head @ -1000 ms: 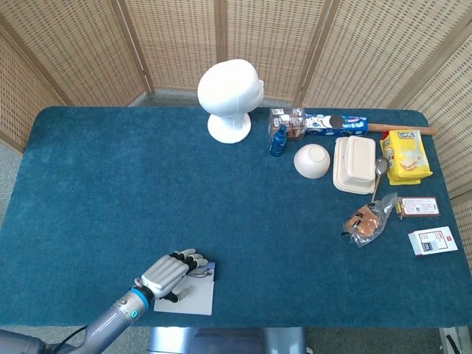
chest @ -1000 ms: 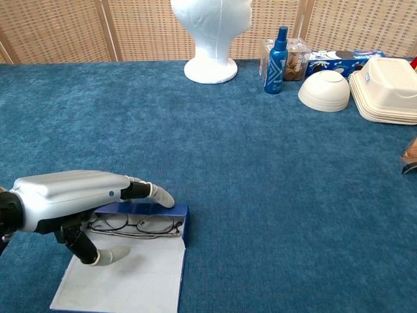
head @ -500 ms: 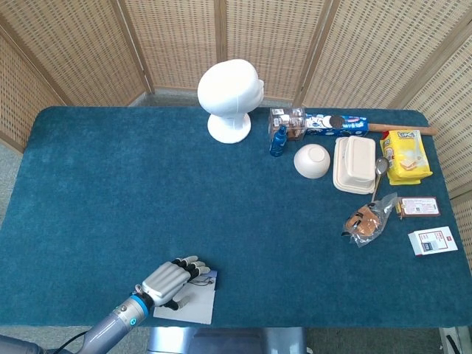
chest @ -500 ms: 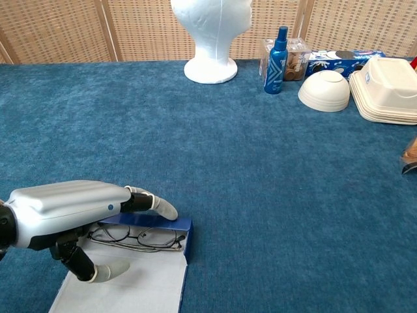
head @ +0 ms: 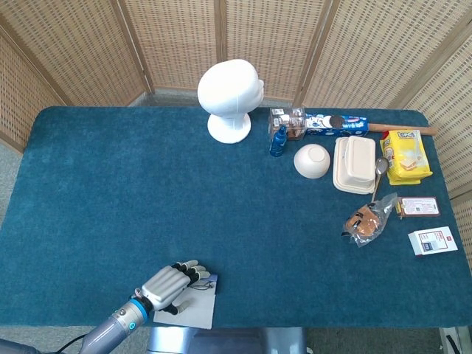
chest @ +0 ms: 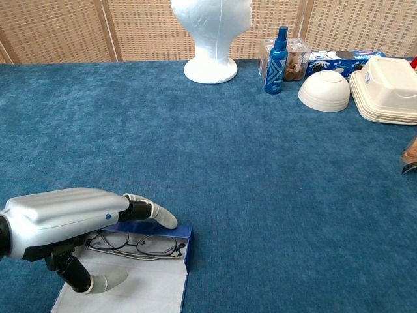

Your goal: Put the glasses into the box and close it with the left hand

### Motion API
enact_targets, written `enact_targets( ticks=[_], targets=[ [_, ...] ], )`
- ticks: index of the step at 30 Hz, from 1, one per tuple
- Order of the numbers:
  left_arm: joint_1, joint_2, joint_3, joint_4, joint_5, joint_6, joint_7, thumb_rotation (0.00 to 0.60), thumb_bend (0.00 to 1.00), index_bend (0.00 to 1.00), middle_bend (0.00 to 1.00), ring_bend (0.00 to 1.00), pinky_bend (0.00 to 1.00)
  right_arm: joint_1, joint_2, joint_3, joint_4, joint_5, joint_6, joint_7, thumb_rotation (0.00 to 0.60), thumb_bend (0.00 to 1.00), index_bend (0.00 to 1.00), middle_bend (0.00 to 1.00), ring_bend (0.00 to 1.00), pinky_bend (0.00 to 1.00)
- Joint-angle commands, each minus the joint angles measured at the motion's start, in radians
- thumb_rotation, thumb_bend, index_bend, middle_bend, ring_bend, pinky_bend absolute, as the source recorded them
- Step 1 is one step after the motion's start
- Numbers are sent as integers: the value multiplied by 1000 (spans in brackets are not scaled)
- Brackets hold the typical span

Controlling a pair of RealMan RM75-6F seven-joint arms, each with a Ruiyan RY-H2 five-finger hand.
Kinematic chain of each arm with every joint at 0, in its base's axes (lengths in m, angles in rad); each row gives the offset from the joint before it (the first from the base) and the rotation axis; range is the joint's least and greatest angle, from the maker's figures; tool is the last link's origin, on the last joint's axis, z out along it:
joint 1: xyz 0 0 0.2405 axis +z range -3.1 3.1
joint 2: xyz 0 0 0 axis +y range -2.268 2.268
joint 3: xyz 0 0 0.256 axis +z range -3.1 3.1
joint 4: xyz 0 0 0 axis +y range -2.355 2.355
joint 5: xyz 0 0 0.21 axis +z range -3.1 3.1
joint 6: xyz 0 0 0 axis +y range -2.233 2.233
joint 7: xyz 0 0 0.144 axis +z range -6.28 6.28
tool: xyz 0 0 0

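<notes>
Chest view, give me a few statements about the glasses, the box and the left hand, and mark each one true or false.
1. The glasses lie inside the open box. True.
2. The box lid is shut over the glasses. False: the lid lies flat open toward the camera.
3. The left hand is over the box. True; its fingers reach across the far blue wall.
4. The left hand holds the glasses up off the table. False: they rest in the box.
5. The white head form stands right next to the box. False: it stands at the far side of the table.
</notes>
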Motion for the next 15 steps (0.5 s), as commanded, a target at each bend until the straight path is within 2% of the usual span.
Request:
enact_targets(
  ticks=[1,15],
  targets=[
    [2,1,2,-1,-2,-3,-1,600,385,141,152,63,166,0,0,-1,0,-1,0,-2,579,391,41,165,126,284],
    [18,4,17,-10,1,-5,9,600,385,141,151,63,166,-2,1,-3,-1,-4,4,-3,583,390,41,165,127,284]
  ],
)
